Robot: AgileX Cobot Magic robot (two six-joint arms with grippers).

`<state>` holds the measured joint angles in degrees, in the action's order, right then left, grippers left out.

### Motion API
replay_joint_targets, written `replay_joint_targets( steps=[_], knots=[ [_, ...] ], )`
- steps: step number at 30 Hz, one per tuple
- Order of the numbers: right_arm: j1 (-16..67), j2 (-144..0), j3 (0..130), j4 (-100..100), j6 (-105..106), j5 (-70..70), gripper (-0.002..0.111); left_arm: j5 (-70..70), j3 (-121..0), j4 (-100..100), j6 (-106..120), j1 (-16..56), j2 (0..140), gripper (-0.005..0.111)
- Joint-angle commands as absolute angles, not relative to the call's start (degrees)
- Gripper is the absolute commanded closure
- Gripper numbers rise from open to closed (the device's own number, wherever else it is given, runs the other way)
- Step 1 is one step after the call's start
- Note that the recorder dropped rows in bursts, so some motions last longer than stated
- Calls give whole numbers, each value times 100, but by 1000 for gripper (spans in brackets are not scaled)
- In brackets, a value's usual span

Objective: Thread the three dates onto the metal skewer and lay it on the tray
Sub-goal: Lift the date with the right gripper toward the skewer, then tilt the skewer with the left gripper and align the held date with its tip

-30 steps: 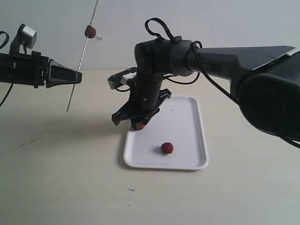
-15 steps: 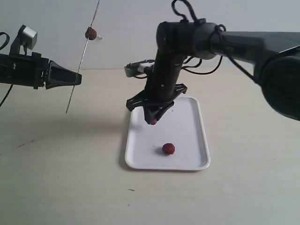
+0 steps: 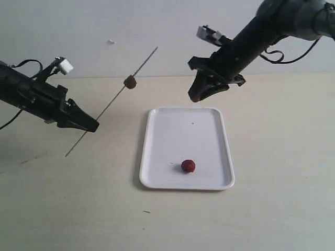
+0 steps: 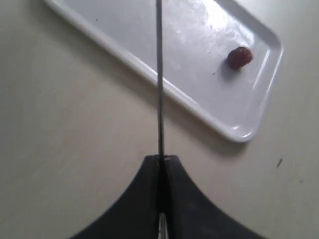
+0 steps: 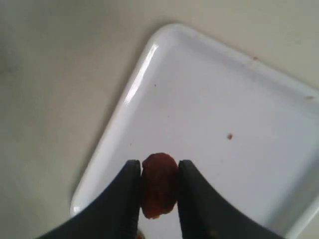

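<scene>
My left gripper (image 3: 93, 127) (image 4: 161, 158) is shut on the metal skewer (image 3: 111, 102) (image 4: 160, 74), which slants up to the right in the air. One date (image 3: 130, 81) is threaded on the skewer partway up. My right gripper (image 3: 196, 97) (image 5: 158, 167) hangs above the tray's far edge, shut on a second date (image 5: 159, 185) (image 3: 195, 98). A third date (image 3: 188, 166) (image 4: 239, 57) lies on the white tray (image 3: 167, 172) (image 4: 124, 30) (image 5: 239, 99) near its front. The skewer's tip and the held date are well apart.
The tray sits on a beige tabletop (image 3: 272, 209) with a pale wall behind. A small dark speck (image 3: 147, 212) lies on the table in front of the tray. Red crumbs (image 5: 229, 136) dot the tray.
My right gripper lifted the date off the tray and rose up to the right. The left arm dropped and tilted the skewer from near upright to a slant toward the right.
</scene>
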<state>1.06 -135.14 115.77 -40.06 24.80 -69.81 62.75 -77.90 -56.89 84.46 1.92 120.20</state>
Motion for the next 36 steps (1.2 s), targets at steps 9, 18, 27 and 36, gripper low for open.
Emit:
replay_joint_targets(
  steps=[9,18,27,36],
  knots=[
    [-861,-13456,11580,-5444,2913,-6996,83,4358,-7820,-4505,8401,826,11961,107],
    [-861,-13456,11430,-6117,2784,-6996,83,3270,-7820,-4513,8384,1446,11961,107],
    [-861,-13466,11342,-6296,2797,-6996,83,3054,-7820,-4513,8671,1858,11961,107],
    [-814,-13466,11342,-6285,2794,-6996,83,2903,-7820,-4563,8656,1871,11961,107]
  ],
)
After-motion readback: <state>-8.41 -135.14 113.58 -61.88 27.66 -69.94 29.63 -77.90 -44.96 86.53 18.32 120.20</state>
